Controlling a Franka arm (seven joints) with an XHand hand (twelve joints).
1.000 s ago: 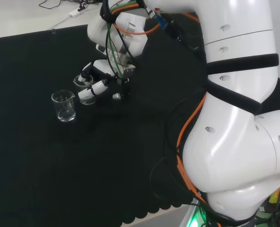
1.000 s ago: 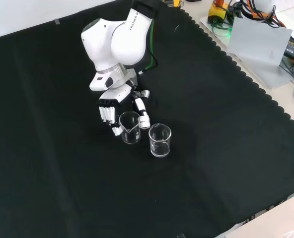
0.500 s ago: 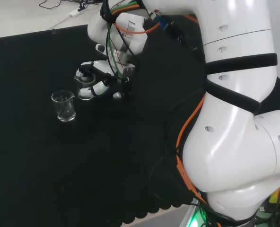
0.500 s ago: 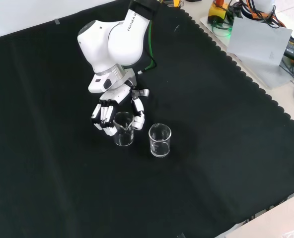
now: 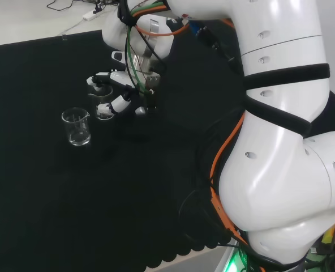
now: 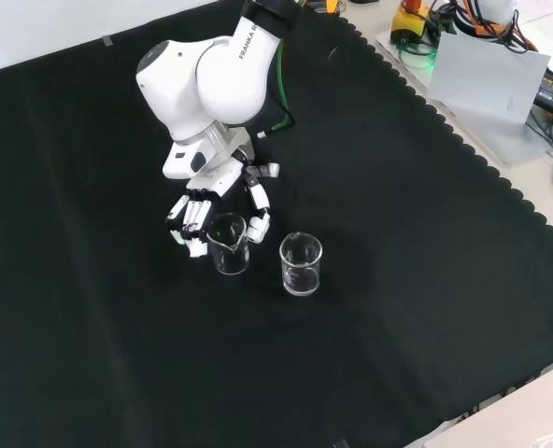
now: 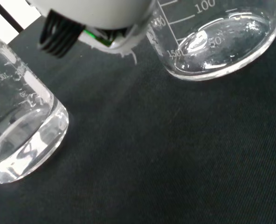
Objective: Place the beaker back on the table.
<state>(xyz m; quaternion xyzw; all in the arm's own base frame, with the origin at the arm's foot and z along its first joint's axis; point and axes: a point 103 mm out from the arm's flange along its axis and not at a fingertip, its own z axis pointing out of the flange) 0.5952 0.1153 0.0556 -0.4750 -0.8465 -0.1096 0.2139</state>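
Two clear glass beakers, black cloth

So over the last second the hand slid toward about 10 o'clock in the front view, dragging the beaker along that way, which widened its gap to the other beaker. The fingers went from curled round the beaker to spread and straighter. In the head view the hand barely shifted.
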